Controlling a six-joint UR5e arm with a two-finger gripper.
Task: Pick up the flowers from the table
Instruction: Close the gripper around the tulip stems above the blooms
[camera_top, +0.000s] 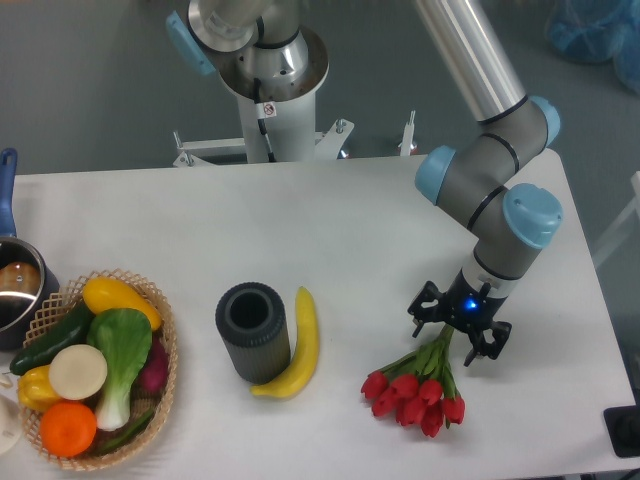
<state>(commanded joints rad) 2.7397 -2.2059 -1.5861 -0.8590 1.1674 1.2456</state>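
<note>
The flowers (418, 392), a bunch of red tulip buds on green stems, lie on the white table (360, 230) at the front right, with the buds pointing toward the front edge. My gripper (458, 322) points down right over the upper end of the stems. Its black fingers (424, 303) stand spread to either side of the stems, so it looks open. The stem ends and the tie band are hidden under the gripper.
A dark grey cylinder (252, 331) lies near the middle front with a yellow banana (298, 345) against its right side. A wicker basket of produce (95, 365) stands at the front left, with a pot (15, 285) behind it. The table's right edge is close to the arm.
</note>
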